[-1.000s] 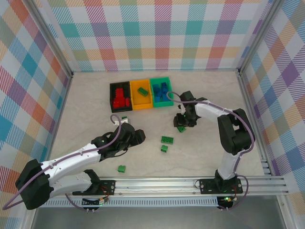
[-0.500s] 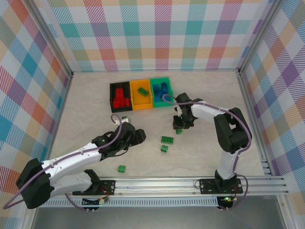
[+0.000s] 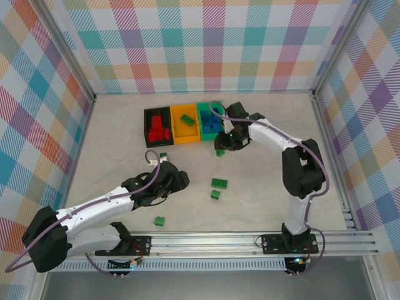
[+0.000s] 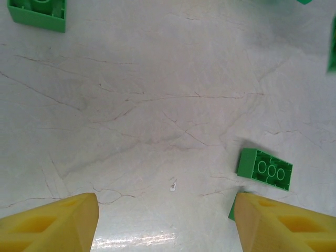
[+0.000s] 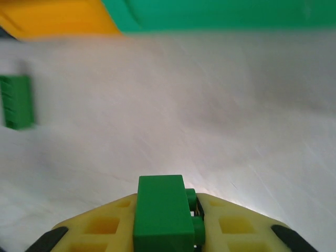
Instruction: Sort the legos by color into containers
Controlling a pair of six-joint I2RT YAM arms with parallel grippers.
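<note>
Three containers stand in a row at the back: a black bin (image 3: 149, 115) with red legos (image 3: 159, 132), an orange bin (image 3: 185, 133) with one green lego (image 3: 187, 119), and a green bin (image 3: 210, 104) with blue legos (image 3: 212, 120). My right gripper (image 3: 223, 145) is shut on a green lego (image 5: 160, 207), held just in front of the green bin (image 5: 220, 13) and the orange bin (image 5: 58, 18). My left gripper (image 4: 165, 210) is open over bare table, with a green lego (image 4: 265, 169) beside its right finger (image 4: 278, 220). More green legos lie loose (image 3: 219, 183) (image 3: 215, 195) (image 3: 160, 220) (image 3: 163, 155).
Checked walls close off the table on three sides. A metal rail (image 3: 250, 240) with both arm bases runs along the near edge. Another green lego (image 4: 38, 11) lies far ahead of the left gripper, and one (image 5: 17, 101) lies to the left of the right gripper.
My right gripper closed on a green lego and carried it back and to the left, toward the bins. The left arm has stayed still.
</note>
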